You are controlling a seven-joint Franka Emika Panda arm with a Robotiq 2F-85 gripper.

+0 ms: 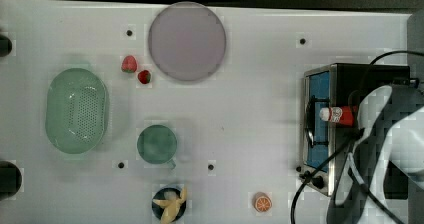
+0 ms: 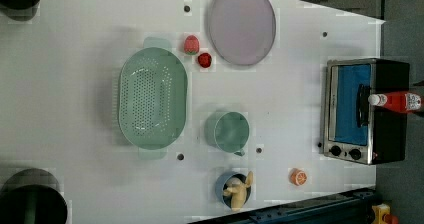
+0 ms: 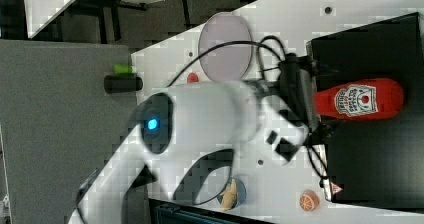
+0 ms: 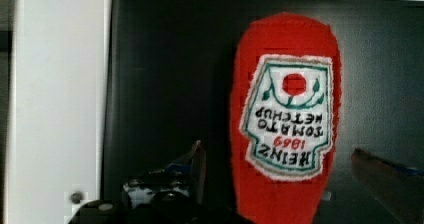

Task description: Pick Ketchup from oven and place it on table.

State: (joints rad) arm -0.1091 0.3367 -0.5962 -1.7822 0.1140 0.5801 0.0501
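- Top view: my arm (image 1: 385,149) covers the right part of the oven (image 1: 320,84), so I cannot see the pincer there. The Ketchup (image 1: 339,115) lies on the oven's top, white cap toward the glass door; its red body is partly hidden under the arm. The oven stands at the right edge of the table (image 1: 250,109).
- Left view: the Ketchup (image 2: 397,102) lies across the black top of the oven (image 2: 390,129), and the cap just passes the front edge. The end of the bottle is cut off by the frame. The oven is near the table's (image 2: 75,84) right edge.
- Right view: the white arm (image 3: 210,119) hides much of the table (image 3: 280,24). The Ketchup (image 3: 360,100) lies flat on the oven (image 3: 380,44); its white-and-red label is up, and its neck is hidden behind the dark wrist parts.
- Wrist view: the gripper (image 4: 290,164) stands wide, one finger on each side of the Ketchup (image 4: 287,119), and both are apart from it. The far finger is dark and hard to make out. The label reads upside down, "Heinz Tomato Ketchup". The bottle's lower end is cut off by the frame.
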